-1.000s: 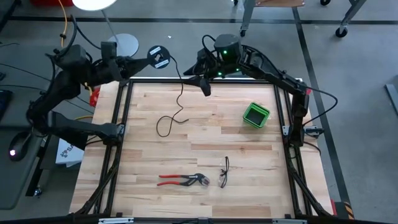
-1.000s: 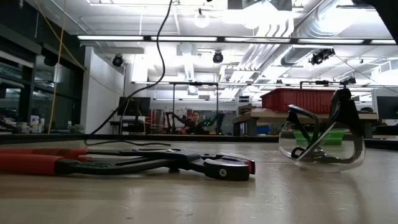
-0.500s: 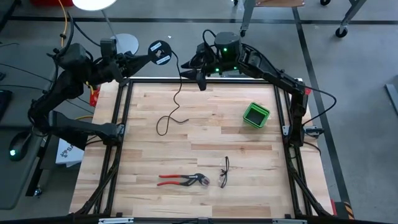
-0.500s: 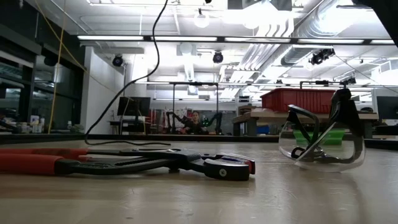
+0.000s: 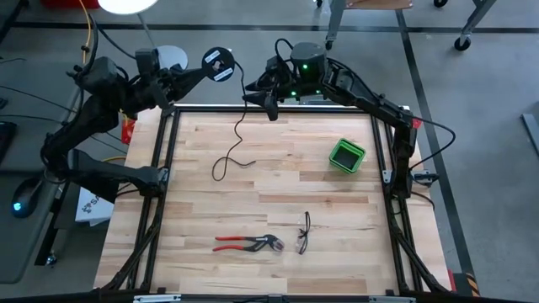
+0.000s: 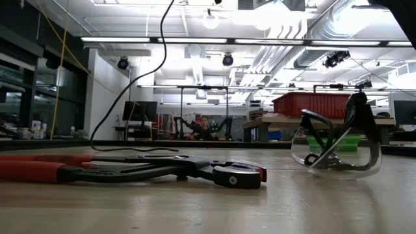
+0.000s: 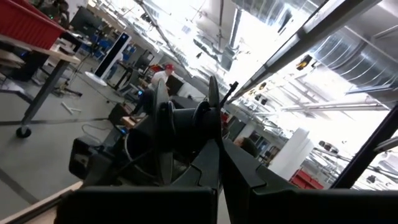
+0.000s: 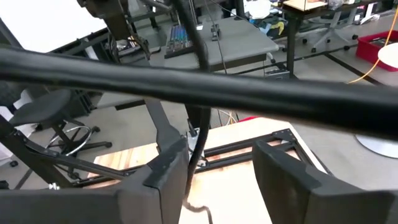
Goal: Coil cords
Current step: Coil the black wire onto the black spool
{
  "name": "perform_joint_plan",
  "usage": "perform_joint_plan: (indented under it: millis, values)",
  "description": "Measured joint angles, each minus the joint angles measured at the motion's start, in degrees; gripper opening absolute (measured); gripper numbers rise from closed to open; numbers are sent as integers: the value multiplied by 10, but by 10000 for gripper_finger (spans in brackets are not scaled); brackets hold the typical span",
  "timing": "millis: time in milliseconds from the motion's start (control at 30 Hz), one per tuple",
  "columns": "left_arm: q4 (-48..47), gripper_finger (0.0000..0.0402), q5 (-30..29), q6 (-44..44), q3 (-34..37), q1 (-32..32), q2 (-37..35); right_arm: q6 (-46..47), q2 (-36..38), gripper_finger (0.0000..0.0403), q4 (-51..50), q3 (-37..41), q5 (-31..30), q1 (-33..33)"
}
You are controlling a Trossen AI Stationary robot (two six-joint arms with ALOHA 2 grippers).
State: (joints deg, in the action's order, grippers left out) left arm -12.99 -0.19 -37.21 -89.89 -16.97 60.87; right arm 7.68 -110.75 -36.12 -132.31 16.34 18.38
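The small round black reel (image 5: 217,65) with a pale centre mark hangs beyond the table's far left corner, in my shut left gripper (image 5: 202,74). A thin black cord (image 5: 238,135) runs from it past my right gripper (image 5: 268,103) and drops to the table, where its end lies in a loose loop (image 5: 222,172). My right gripper (image 8: 217,174) is open over the far edge, with the cord (image 8: 198,137) passing between its fingers, close to one finger (image 8: 169,169). In the low view the cord (image 6: 140,75) hangs slack from above. My left gripper holds the reel at its rim (image 7: 211,134), pinched between the two shut fingers, which come level from the table's left. The reel is lifted clear, its marked face up. My right gripper: whether the cord touches the inner side of its finger, I cannot tell.
A green square box (image 5: 347,155) stands at the right of the table. Red-handled pliers (image 5: 247,244) and safety glasses (image 5: 304,233) lie near the front edge. Black frame rails (image 5: 164,143) border the table. A round lamp base (image 5: 173,55) stands on the floor to the left of the reel.
My left gripper has carried the reel a little away from the table's far edge and rolled it slightly. My right gripper has tipped its fingers up toward the far edge. The cord's hanging stretch has swung with them; the loop on the table has stayed.
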Motion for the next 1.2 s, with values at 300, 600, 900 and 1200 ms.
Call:
perform_joint_plan:
  millis: [300,600,900,1200]
  values:
    - [1,0,-3,10,0,0,4,13,0,116,5,0,-1,-2]
    - [1,0,-24,20,0,0,5,15,0,8,5,0,-15,-11]
    - [52,0,-31,-10,0,-12,46,-23,-11,2,101,0,-80,-88]
    - [100,0,73,-195,0,-22,85,-65,-34,1,191,1,-168,-105]
